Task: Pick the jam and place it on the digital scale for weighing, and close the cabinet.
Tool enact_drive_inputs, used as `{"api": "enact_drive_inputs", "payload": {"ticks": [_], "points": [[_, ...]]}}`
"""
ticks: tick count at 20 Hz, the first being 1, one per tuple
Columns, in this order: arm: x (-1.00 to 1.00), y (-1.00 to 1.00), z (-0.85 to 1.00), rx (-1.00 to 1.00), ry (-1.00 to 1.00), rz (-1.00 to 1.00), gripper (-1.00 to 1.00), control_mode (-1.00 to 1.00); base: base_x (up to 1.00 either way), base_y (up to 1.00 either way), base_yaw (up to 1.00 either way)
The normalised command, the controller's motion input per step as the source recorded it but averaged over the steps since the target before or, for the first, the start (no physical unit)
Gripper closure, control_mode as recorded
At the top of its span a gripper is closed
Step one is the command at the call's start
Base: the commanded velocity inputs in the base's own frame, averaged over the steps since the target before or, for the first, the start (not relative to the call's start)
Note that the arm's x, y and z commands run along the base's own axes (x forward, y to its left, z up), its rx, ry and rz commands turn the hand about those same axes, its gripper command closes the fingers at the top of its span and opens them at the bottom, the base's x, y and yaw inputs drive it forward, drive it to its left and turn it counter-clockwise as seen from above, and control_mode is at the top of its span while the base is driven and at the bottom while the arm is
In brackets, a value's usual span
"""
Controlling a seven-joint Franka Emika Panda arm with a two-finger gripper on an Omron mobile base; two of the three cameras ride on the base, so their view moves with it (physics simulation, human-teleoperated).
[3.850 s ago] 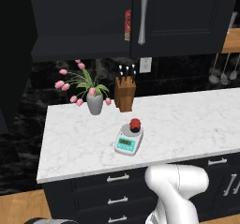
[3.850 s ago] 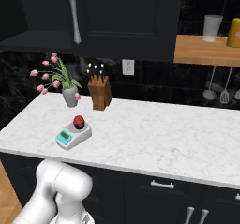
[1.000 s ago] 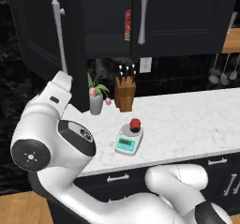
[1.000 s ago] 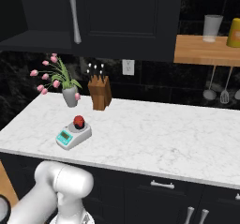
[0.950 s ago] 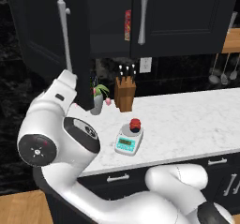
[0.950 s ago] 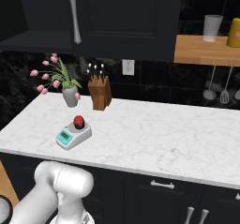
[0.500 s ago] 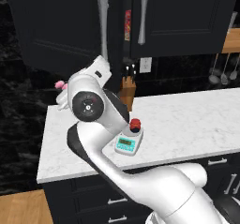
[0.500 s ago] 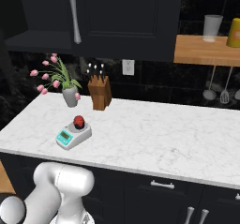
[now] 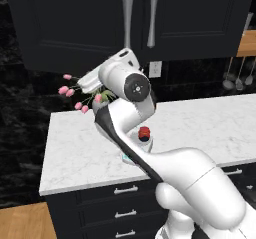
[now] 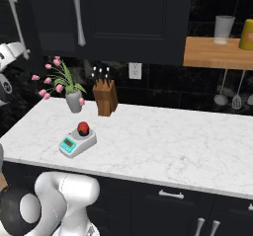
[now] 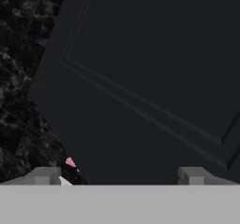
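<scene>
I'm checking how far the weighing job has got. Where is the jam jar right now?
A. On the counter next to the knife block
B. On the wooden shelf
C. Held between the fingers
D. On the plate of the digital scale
D. The jam sits on top of the digital scale on the marble counter, well apart from the knife block.

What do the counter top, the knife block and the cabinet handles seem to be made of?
Counter top: white stone with grey veins, likely marble, polished. Knife block: brown, matte, probably wood. Cabinet handles: silver-grey bars with a soft sheen, apparently brushed metal. All is rendered, so these are looks only.
</scene>
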Motion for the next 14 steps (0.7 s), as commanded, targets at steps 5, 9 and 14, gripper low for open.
{"api": "enact_drive_inputs", "payload": {"ticks": [5, 9, 14], "points": [[1.00, -0.05, 0.00, 0.14, 0.00, 0.11, -1.00, -1.00, 0.00, 0.00, 0.00], [1.00, 0.00, 0.00, 0.07, 0.00, 0.05, -1.00, -1.00, 0.00, 0.00, 0.00], [1.00, 0.04, 0.00, 0.01, -0.01, 0.00, -1.00, -1.00, 0.00, 0.00, 0.00]]}}
